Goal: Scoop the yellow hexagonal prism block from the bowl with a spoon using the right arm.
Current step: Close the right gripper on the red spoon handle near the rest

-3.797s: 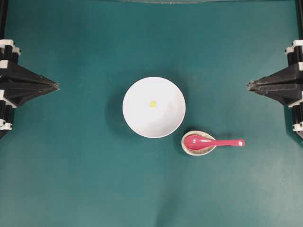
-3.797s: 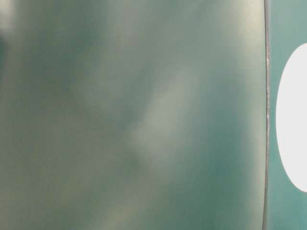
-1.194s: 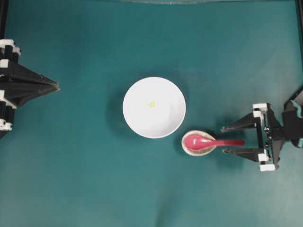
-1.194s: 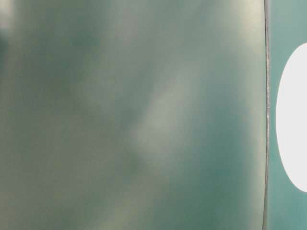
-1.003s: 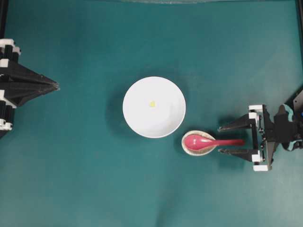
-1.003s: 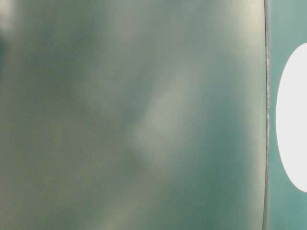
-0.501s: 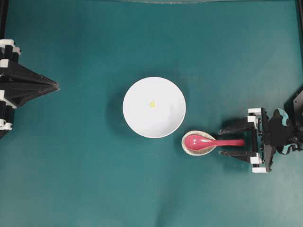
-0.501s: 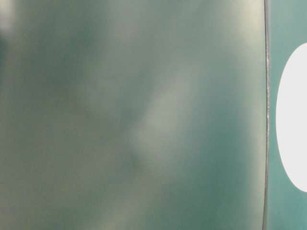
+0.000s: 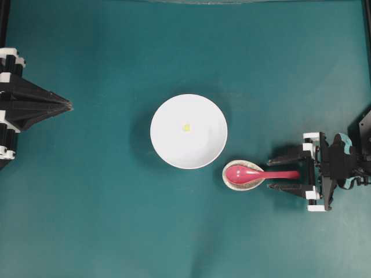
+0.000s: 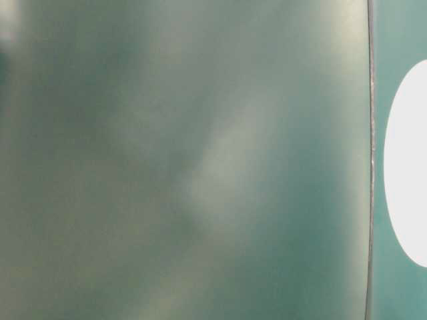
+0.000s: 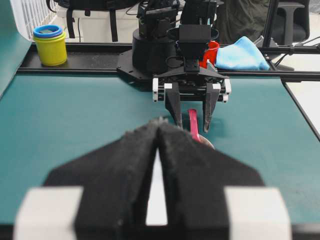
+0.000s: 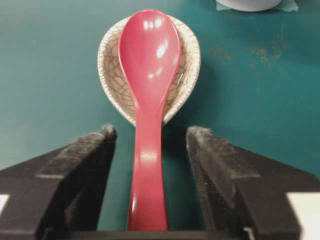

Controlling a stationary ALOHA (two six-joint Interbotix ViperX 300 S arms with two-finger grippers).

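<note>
Black foam, matte and a little fuzzy, covers the left gripper (image 9: pixel 68 105), whose two wedge-shaped fingers meet in one sharp point with nothing between them; it sits at the left edge of the smooth teal table (image 9: pixel 104 220), well apart from everything else. No brand, label or lettering can be read anywhere in these views. Near the middle stands the bowl (image 9: pixel 168 145), round, plain white and smooth, and inside it, slightly above centre, lies the yellow hexagonal prism block (image 9: pixel 186 127), a tiny bright speck whose facets are too small to make out. Just beside the bowl's lower right rim rests a small oval spoon rest (image 12: pixel 187 60) in beige ceramic with a fine crackle glaze. The spoon (image 9: pixel 255 174), glossy pink-red with an oval head and a short straight handle, lies with its head cradled in that rest and its handle pointing right along the table. The right gripper (image 9: pixel 270 172) has its foam-padded fingers (image 12: pixel 87 165) spread on either side of the handle, a clear gap showing between each pad and the spoon, so it grips nothing. Behind it, its white plastic brackets and teal tape patches show on the black arm.
</note>
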